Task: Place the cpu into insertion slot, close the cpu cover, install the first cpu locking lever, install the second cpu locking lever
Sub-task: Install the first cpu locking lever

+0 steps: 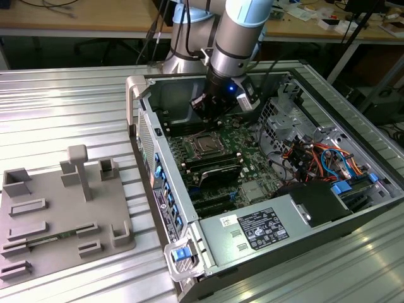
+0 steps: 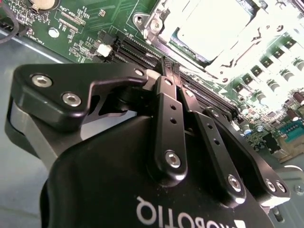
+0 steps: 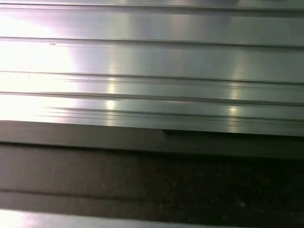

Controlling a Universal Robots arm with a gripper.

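Exterior view: seeing arm hanging in from the far edge, wrist pointed straight down into the open case. Gripper low over the board, just beside the slot on its far side. Can't tell touching or clear, as the tips are lost against dark parts. Inside the case: memory slots next to the slot on the near side, power supply at the near end, orange and blue cables toward the exterior view's right. Grey fixture tray outside the case on the ribbed table, exterior view's left. Pocket contents too small to read.

Second wrist view: fingers pinched together at the tips, nothing seen between them. Just past them, cpu lying flat in the slot, face washed out. Silvery metal round it blown out by glare. Can't tell cover from rim, nor cover down or up.

First wrist view: ribbed metal above a dark band. Can't tell what the band is.
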